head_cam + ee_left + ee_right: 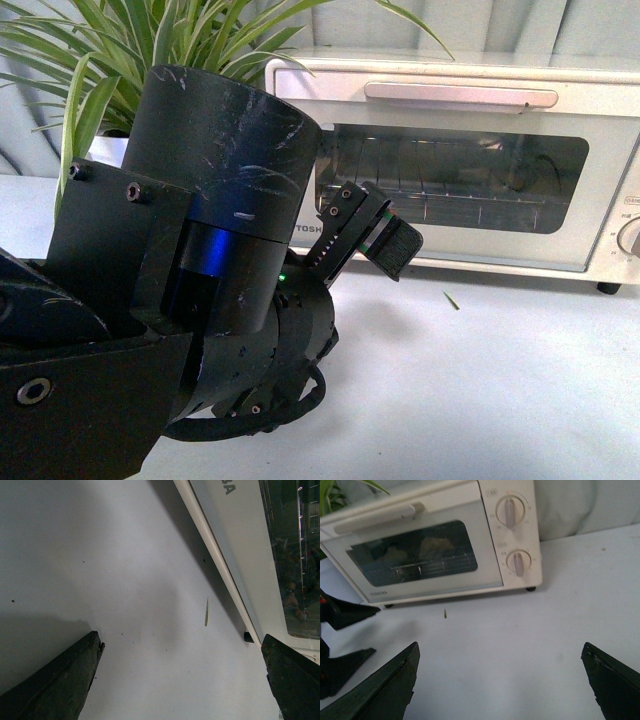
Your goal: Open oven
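Item: TOSHIBA toaster oven (450,160), cream-white, standing at the back of the desk (520,380); door (460,180) shut, wire rack dim behind the glass. Step in hand, as I judge it: reaching for the bar handle (460,95) along the door's top edge. My left fingers (60,685): spread wide, holding nothing, low before the door's lower left corner and apart from it, with the handle above them. To do this well I would rise, straddle the bar near its middle, close firmly, then draw it outward and down, following the door's likely arc. My right fingers (380,690): likewise spread and empty, well back from the oven. Sundries: two knobs (510,512) beside the door; a potted plant (120,50) behind my left arm, its leaves close by; a leaf sliver (452,300) on the desk before the oven, no hindrance.
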